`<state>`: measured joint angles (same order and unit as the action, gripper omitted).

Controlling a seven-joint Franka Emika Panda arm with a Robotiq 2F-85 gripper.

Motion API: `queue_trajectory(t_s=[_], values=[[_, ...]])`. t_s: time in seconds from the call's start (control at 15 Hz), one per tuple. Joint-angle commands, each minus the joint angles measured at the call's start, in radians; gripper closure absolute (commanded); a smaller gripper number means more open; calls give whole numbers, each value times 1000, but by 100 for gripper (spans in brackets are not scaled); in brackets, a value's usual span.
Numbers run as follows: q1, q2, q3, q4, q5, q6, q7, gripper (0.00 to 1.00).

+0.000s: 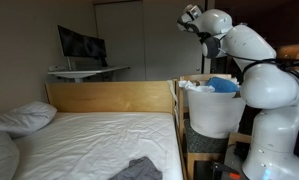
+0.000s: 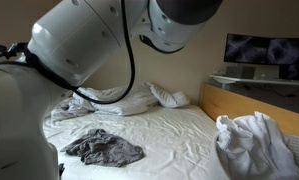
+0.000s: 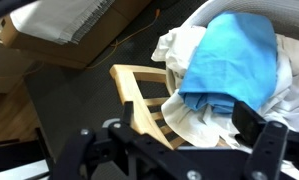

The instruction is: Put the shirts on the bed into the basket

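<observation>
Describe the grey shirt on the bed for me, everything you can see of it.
The grey shirt is soft, dark cloth, crumpled into a loose, low heap with many folds and uneven edges. It lies flat on the white sheet of the bed, well apart from the pillows. Only the sheet touches it.

Glossy white rounded arm (image 1: 268,86) (dark joint seams), black cable (image 2: 132,62)

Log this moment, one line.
gripper open, empty, above white round plastic basket | bright blue cloth shirt in basket atop white shirt | dark grey cloth shirt on white-sheeted bed
</observation>
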<state>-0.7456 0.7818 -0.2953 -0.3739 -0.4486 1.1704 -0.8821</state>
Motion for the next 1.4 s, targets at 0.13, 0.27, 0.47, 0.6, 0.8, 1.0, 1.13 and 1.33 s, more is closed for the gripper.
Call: queue_trajectory(t_s=[0.13,0.27,0.47,0.6,0.8,1.0,1.13,1.33], values=[[37,-80,8,-74,9,17,-272,0],[41,-94,8,-67,9,21,-380,0],[42,-124,8,-65,9,41,-539,0],[43,-145,7,-62,8,66,-643,0],[49,-139,-8,-59,9,59,-596,0],[46,-132,-8,-41,10,53,-610,0],[57,-111,0,-41,16,36,-630,0],[75,-106,49,-9,92,-46,-655,0]])
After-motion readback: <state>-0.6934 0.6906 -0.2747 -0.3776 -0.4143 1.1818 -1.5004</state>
